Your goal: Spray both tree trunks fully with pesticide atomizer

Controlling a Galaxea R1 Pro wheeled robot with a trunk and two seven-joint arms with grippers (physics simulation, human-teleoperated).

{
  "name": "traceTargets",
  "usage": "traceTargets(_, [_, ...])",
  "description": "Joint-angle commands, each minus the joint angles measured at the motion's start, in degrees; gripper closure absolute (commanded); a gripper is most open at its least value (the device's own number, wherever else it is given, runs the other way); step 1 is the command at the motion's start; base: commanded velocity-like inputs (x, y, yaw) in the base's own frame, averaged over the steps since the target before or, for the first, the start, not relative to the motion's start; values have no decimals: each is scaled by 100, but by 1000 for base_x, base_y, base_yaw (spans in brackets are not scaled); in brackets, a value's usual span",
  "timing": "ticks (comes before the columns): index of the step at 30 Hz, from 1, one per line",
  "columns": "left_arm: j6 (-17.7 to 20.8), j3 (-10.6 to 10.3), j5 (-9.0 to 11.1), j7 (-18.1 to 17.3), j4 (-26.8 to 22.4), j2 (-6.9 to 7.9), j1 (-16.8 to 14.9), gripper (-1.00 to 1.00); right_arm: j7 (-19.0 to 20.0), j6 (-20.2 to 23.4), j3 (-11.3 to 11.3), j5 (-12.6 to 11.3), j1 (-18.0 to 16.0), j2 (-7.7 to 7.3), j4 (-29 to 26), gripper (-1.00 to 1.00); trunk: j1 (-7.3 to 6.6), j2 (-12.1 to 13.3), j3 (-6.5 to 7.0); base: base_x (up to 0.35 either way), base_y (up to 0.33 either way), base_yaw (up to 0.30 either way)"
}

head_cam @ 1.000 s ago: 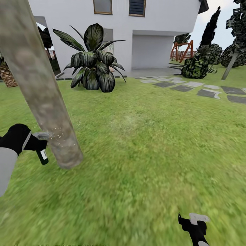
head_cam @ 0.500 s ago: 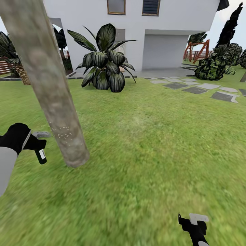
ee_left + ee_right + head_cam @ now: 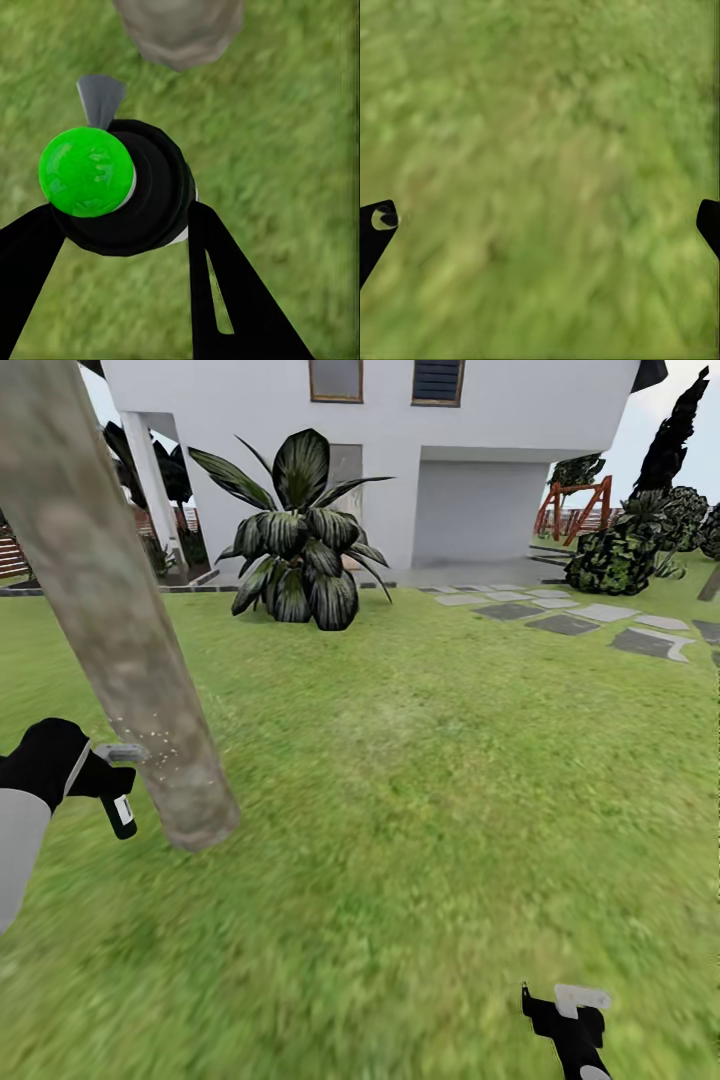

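The lawn [image 3: 430, 780] spreads across most of the head view, with a white house [image 3: 400, 450] along the top edge and a broad-leaved plant [image 3: 295, 540] in front of it, upper centre. A thick, blotchy tree trunk [image 3: 110, 610] leans from the upper left corner down to the grass at lower left; fine pale specks dot its bark near the base, which I take for spray landing. At the left edge, level with those specks, the left gripper [image 3: 100, 780] is clamped around the pesticide atomizer [image 3: 122, 812], the bottle hanging down with its white label showing and its nozzle aimed at the trunk. In the left wrist view the atomizer [image 3: 124, 187] sits squeezed between both fingers [image 3: 225, 292] (its cap reads bright green here).

The bottle looks small, rigid and light; a hold on the body below the cap seems right, since smooth sides could slip.

At the bottom right, the right gripper [image 3: 570, 1010] hangs over grass, spread wide and carrying nothing.
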Motion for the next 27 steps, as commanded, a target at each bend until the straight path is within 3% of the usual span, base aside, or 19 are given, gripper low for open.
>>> traceTargets(1, [21,35,-62,-48,-11,-5,-8,100,-12,-11,50,-45,-2,0,1,-100,0,-2,-5,94,-276,0])
traceTargets(12, [21,35,-62,-47,-1,-5,-40,100,-10,-11,52,-44,-2,0,1,-100,0,-2,-5,126,-266,15])
traceTargets(20, [21,27,-70,-47,-6,-5,-70,100,-9,-11,59,-44,-2,8,1,-100,0,-2,-5,13,-273,254])
traceTargets(27, [21,35,-71,-49,19,-5,-88,100,-9,-11,56,-44,-2,5,1,-100,0,-2,-5,195,-226,196])
